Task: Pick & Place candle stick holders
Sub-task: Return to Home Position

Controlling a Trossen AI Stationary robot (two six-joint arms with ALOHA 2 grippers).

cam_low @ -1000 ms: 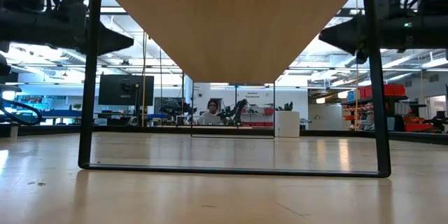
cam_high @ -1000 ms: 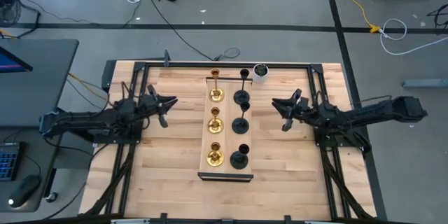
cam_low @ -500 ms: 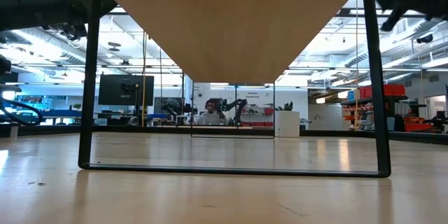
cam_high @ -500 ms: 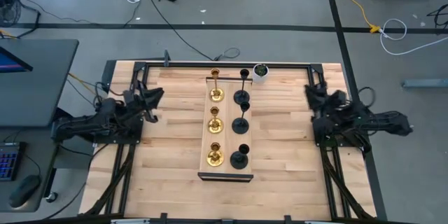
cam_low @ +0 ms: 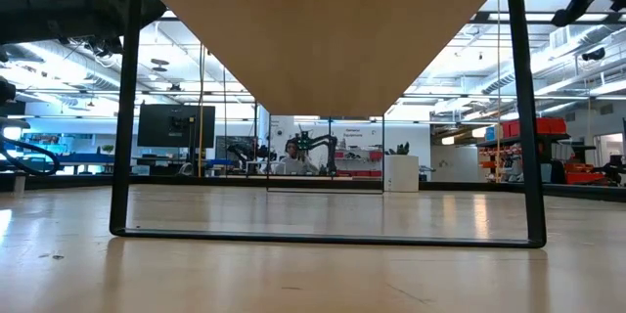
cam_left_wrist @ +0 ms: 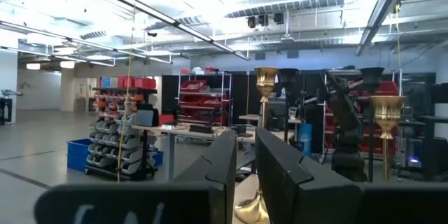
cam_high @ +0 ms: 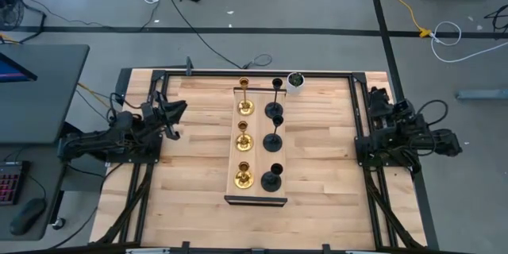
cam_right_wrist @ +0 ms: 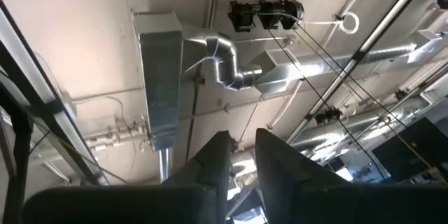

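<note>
Wooden and pale, the desk (cam_high: 198, 175) carries one raised shelf (cam_high: 258, 159) down its middle. All six candle stick holders stand upright on it in two rows of three. The gold row runs near gold holder (cam_high: 244, 177), middle gold holder (cam_high: 244, 139), far gold holder (cam_high: 245, 105). Just beside it runs the black row: near black holder (cam_high: 271, 178), middle black holder (cam_high: 273, 139), far black holder (cam_high: 275, 109). By the shelf's far end sits one small white pot (cam_high: 295, 81). Two arms are folded at the desk's sides, well apart from the shelf. The left pincer (cam_left_wrist: 245, 134) points level toward the holders, fingers drawn close with nothing between. The right pincer (cam_right_wrist: 241, 136) points up at the ceiling, likewise closed and empty.
</note>
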